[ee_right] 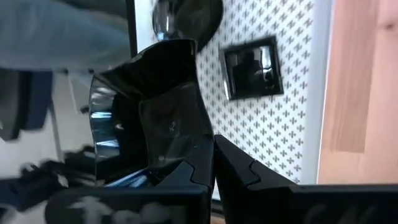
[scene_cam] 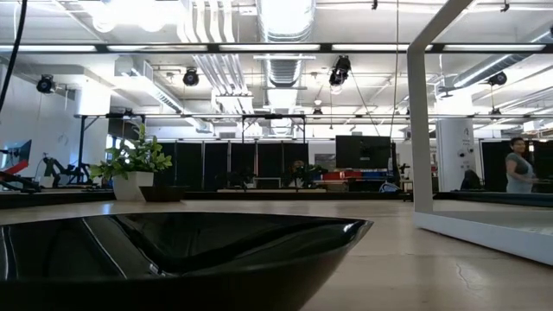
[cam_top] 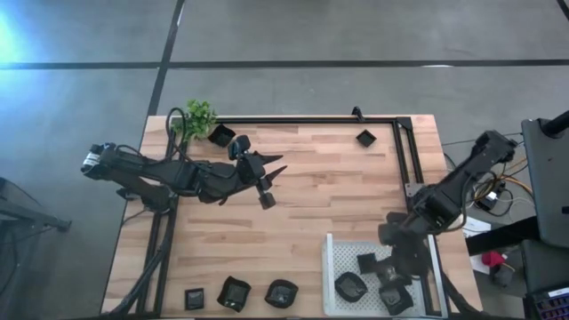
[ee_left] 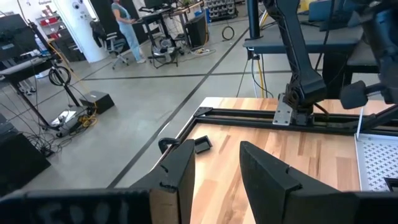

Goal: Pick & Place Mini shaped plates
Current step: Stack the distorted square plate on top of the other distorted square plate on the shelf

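**A:** Quick, left to right. What's where?

**B:** Left gripper point(cam_top: 270, 181) hangs over the table point(cam_top: 311, 213), left of centre. Its wrist view shows the fingers point(ee_left: 179, 167) spread with nothing between them. Loose mini shaped plates point(cam_top: 234, 292) sit in a row of three along the near edge, one point(cam_top: 220, 135) lies just beside the plant point(cam_top: 197, 117) at the far left, and one point(cam_top: 365, 138) is far, right of centre.

**A:** And the right side?

**B:** Right gripper point(ee_right: 213, 158) is over the white tray point(cam_top: 333, 258) at the near right corner, clamped on the rim of a wavy held plate point(ee_right: 149, 106). The held plate is tilted on edge, not flat. The tray already holds others, including a square one point(ee_right: 252, 65) close to it.

**A:** So the step is placing?

**B:** That's my read. I'd level the held plate first, since letting go while it's tilted could make it roll or tip onto a neighbour. Then I'd pick a bare patch of perforated surface away from the square one and lower until the base touches. I'd open only then and lift straight up so a finger doesn't drag the rim.

**A:** Left arm?

**B:** It can wait. When free, I'd send it to the plate by the plant, approaching from the side away from the leaves.
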Action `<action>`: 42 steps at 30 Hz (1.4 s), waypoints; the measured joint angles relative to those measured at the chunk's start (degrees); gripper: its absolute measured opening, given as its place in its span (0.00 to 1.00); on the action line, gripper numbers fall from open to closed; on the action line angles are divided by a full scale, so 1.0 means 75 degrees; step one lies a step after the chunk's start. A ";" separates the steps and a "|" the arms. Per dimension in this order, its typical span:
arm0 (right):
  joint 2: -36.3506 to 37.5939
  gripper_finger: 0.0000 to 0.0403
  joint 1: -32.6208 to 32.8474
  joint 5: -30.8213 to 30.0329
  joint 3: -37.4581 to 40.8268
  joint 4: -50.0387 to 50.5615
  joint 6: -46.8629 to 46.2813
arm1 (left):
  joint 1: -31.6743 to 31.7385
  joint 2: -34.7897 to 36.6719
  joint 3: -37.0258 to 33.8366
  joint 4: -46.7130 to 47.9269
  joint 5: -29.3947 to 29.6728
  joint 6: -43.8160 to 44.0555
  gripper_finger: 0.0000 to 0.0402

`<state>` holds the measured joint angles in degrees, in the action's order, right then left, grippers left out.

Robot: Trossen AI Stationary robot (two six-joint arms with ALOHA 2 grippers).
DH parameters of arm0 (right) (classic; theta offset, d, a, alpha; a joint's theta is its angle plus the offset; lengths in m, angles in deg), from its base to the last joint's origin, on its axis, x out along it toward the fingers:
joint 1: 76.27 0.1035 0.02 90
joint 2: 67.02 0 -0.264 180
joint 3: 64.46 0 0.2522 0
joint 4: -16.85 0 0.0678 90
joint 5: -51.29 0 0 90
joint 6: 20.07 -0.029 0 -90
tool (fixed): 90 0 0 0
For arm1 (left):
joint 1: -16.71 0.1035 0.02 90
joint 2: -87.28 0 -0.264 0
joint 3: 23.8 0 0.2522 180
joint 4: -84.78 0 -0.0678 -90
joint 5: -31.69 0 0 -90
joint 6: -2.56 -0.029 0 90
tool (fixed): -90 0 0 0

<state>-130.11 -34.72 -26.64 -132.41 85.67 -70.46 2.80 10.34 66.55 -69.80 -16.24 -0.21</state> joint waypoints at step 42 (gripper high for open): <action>-0.2416 0.02 0.1328 0.0084 0.0783 -0.2401 0.1171 | 0.0044 -0.0006 0.0000 -0.0003 -0.0003 0.0233 0.30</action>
<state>-148.23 -24.76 -26.00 -126.54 67.67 -61.68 3.13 10.29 66.55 -69.82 -16.27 1.54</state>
